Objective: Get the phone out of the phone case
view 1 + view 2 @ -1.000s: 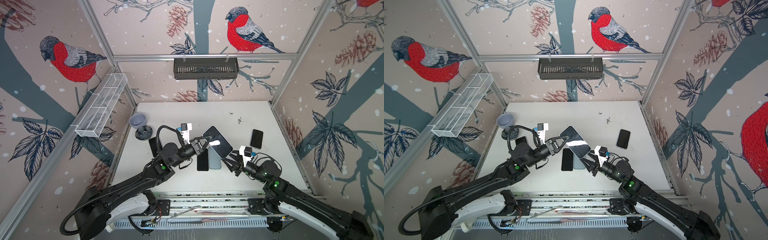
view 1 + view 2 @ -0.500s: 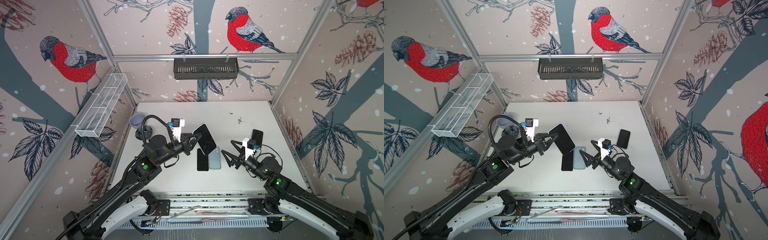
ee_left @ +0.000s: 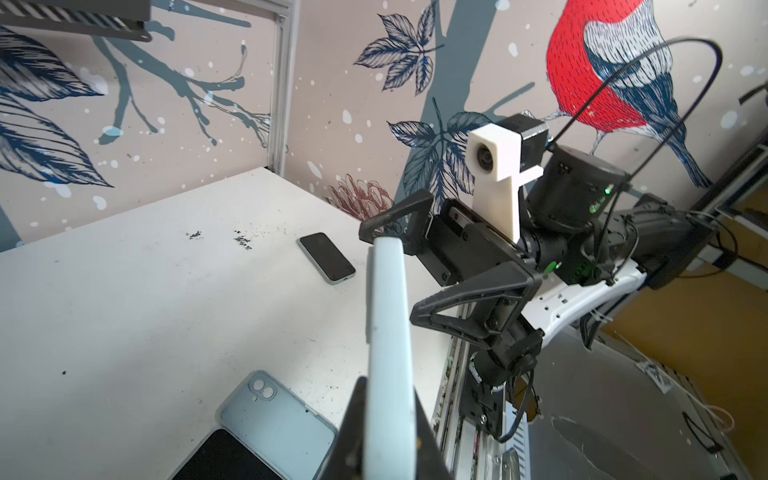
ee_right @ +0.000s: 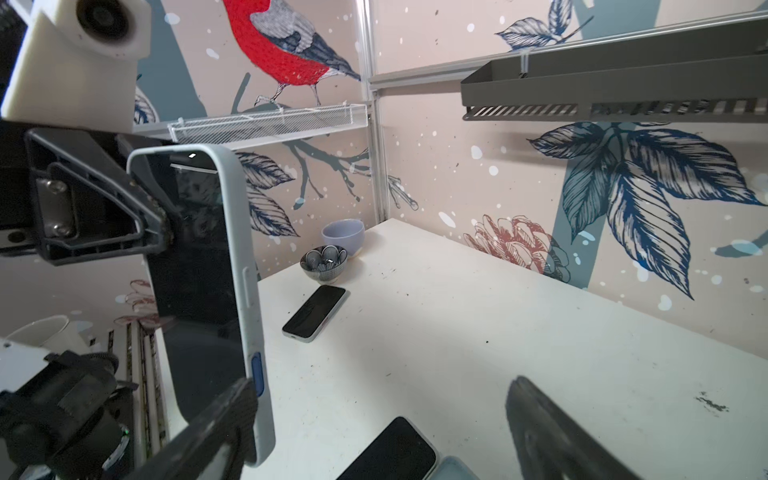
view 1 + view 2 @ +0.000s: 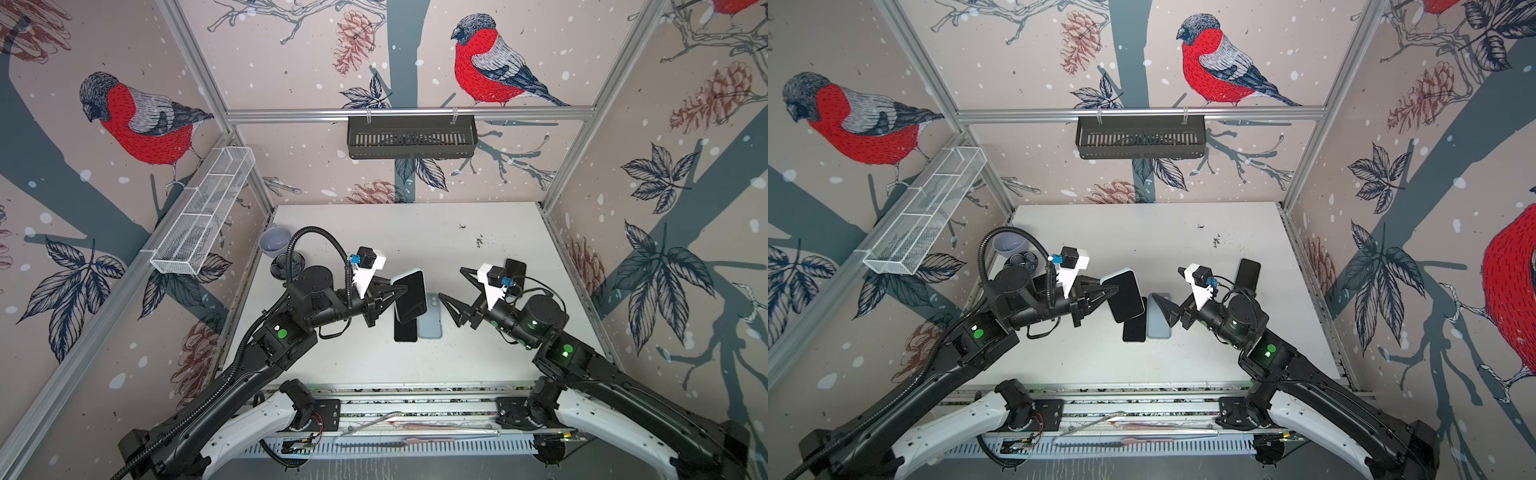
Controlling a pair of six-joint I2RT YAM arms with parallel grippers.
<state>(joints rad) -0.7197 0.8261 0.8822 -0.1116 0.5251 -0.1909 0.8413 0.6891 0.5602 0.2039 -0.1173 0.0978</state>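
Both top views hang high over the front edge of the table (image 5: 415,241), looking down toward the black basket (image 5: 411,137) above its far edge, and share nearly everything. The left wrist view looks low across the table at the right arm's wrist camera (image 3: 492,158). The right wrist view faces the opposite way, toward the bowls (image 4: 330,259) at the table's corner. Both wrist views sit close against the cased phone (image 3: 388,332) and share the dark phone (image 3: 224,457) on the table.

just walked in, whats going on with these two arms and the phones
The left gripper is shut on a cased phone and holds it up above the table. The right gripper stands open and empty, apart from it. The phone is not yet out of its pale blue case. Below it, a black phone and a pale blue case-like piece lie side by side.
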